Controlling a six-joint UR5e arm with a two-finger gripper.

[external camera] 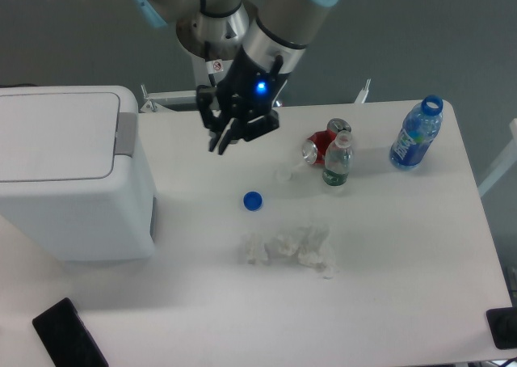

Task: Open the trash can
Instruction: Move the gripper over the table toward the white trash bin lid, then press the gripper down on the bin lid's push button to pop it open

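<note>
The trash can [69,173] is a large white boxy bin at the left of the table. Its flat white lid [52,132] lies shut, with a grey strip [125,131] along its right edge. My gripper [221,143] hangs above the table to the right of the bin, about level with the grey strip and clear of it. Its black fingers [215,145] point down and left, close together, with nothing seen between them.
A blue bottle cap [253,200] lies below the gripper. Crumpled clear plastic [291,247] lies mid-table. A red can [323,146] lies on its side, and a small green-label bottle [338,161] and a blue bottle [416,134] stand at the right. A black phone [69,333] lies front left.
</note>
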